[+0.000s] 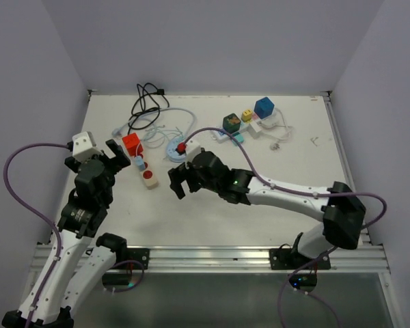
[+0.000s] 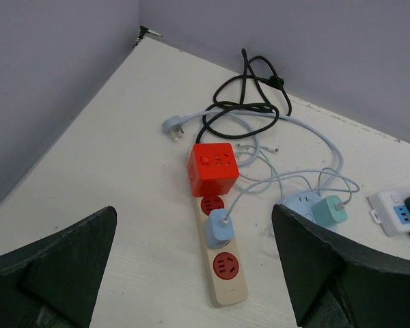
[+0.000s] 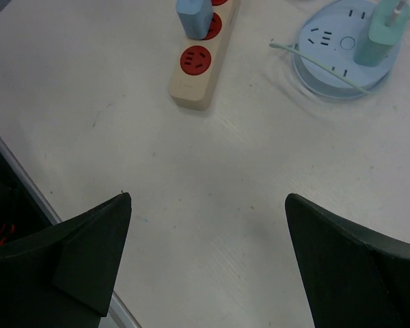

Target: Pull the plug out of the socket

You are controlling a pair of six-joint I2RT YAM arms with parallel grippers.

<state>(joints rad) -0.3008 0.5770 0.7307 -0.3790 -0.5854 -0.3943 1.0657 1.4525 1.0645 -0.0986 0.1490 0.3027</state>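
Plug (image 2: 219,229), pale blue, sits in the beige power strip (image 2: 229,290) between two free red outlets, with nothing touching it. The left gripper (image 1: 121,156) has its jaws spread wide and empty, high above the table. The right gripper (image 1: 178,175) has jaws equally wide, holding nothing, above bare tabletop (image 3: 212,171). A red cube adapter (image 2: 214,169) caps the strip's far end. A round blue socket hub (image 3: 328,48) lies near.
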